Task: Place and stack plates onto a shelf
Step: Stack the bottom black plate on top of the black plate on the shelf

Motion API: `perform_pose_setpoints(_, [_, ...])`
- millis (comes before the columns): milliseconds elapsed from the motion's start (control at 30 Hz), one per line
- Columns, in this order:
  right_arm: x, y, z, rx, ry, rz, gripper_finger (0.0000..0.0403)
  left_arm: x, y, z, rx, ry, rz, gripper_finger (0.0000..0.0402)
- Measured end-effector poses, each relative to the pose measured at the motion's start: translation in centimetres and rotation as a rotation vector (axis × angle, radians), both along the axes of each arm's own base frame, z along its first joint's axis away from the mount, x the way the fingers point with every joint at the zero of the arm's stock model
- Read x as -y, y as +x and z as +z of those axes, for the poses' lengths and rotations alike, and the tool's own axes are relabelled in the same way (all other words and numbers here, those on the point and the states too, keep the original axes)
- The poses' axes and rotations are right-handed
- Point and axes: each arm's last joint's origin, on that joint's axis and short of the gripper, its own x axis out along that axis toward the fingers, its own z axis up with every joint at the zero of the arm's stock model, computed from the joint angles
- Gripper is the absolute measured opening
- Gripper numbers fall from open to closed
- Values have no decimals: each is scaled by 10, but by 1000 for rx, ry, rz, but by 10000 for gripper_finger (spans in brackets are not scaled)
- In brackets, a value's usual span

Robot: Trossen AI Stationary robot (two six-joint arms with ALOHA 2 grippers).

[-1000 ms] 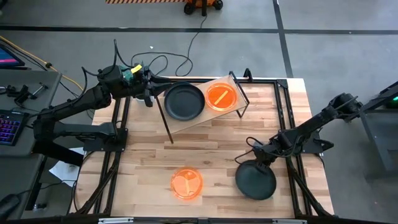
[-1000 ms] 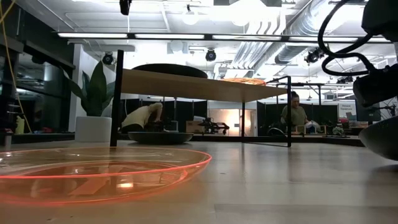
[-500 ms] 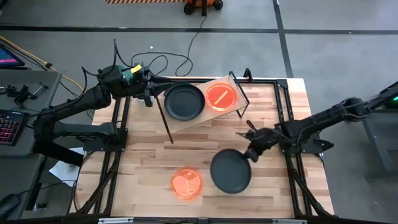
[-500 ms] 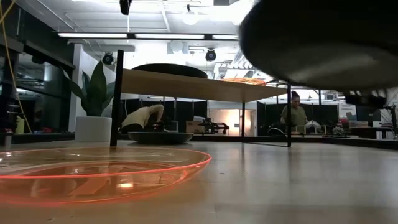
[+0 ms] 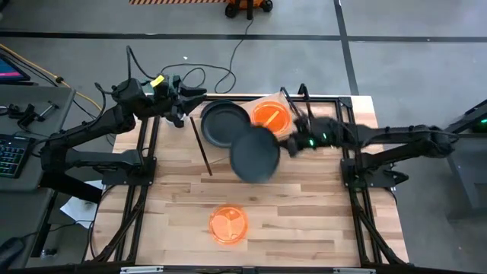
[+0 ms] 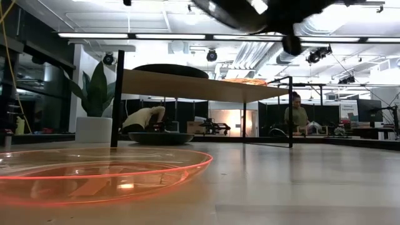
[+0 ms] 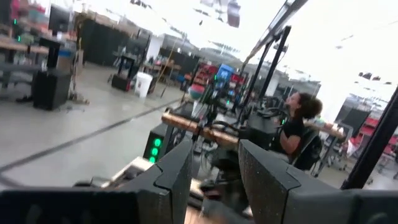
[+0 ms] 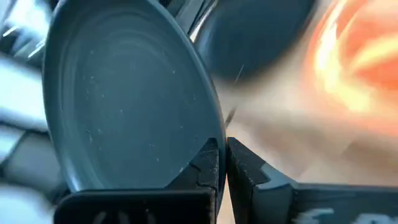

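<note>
My right gripper (image 5: 288, 144) is shut on a dark grey plate (image 5: 255, 154), raised above the near edge of the wood shelf (image 5: 293, 131). In the low view, this plate (image 6: 250, 11) shows from below at the top. On the shelf (image 6: 200, 86) rest a black plate (image 5: 222, 122) and an orange plate (image 5: 270, 116). A second orange plate (image 5: 229, 224) lies flat on the table near its near edge. My left gripper (image 5: 180, 104) is open and holds nothing, at the table's far-left corner beside the shelf. My right gripper pinches the dark plate's rim (image 8: 214, 134) between its two fingers (image 8: 208, 165), on the plate's right-hand side. The fingers come in about level from the table's right. The plate is lifted clear and sits roughly flat, reaching out to the left of the fingers.
The shelf stands on thin black wire legs (image 5: 199, 148) at the far middle of the table. Black frame rails (image 5: 358, 221) run along both sides of the table. Bare wood (image 5: 304, 213) lies between the shelf and the near edge. People (image 6: 297, 115) show in the room beyond.
My right gripper has lifted the dark plate off the near-right part of the table. It has carried the plate up and toward the far-left until it hangs by the shelf's near edge. My left gripper has risen slightly.
</note>
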Motion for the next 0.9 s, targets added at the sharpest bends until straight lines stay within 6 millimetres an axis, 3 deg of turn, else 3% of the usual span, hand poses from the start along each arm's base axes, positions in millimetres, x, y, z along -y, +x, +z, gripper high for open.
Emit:
perform_pose_setpoints(267, [71, 41, 34, -89, -134, -190, 0, 1, -3, 11, 100, 44, -1, 120])
perform_pose_setpoints(433, [102, 77, 37, -121, -146, -209, 0, 2, -4, 11, 97, 43, -1, 120])
perform_pose_setpoints(667, [119, 115, 21, -269, -128, -184, 0, 2, -4, 10, 94, 42, -1, 120])
perform_pose_setpoints(900, [125, 120, 18, -317, -109, -189, 0, 2, -4, 10, 89, 40, 0, 120])
